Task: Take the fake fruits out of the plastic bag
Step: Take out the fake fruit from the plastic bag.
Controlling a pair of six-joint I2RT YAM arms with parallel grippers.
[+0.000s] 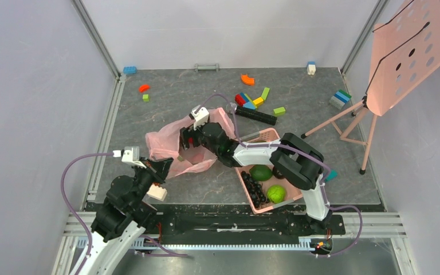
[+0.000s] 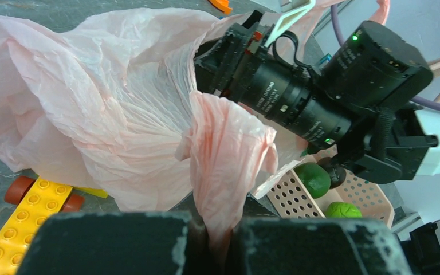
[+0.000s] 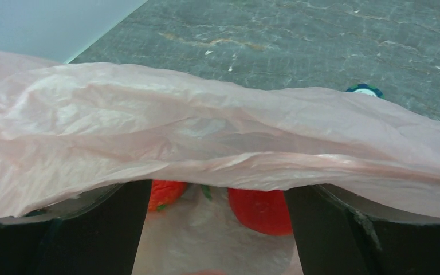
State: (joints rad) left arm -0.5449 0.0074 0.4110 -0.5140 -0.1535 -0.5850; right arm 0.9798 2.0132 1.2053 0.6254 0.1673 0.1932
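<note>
left gripper [image 2: 216, 236]: pinched tight on a plastic bag [image 2: 91, 114] fold (thin, might slip)
right gripper [image 3: 217, 229]: spread wide, empty; could snag film, not the red fruit [image 3: 260, 211]

your left arm [image 1: 117, 215] climbs from near-left base, bends forward and to the right. your left gripper [image 2: 217, 243] pinched tight, jaws together on fold of plastic bag [image 2: 109, 114]. your right arm [image 1: 301, 166] folded at elbow just ahead of its base, forearm stretched leftward, wrist low. your right gripper [image 3: 217, 229] spread wide, fingers [image 3: 86, 229] well apart, their tops under bag film. two grippers near each other, not touching, left one nearer you.
</note>
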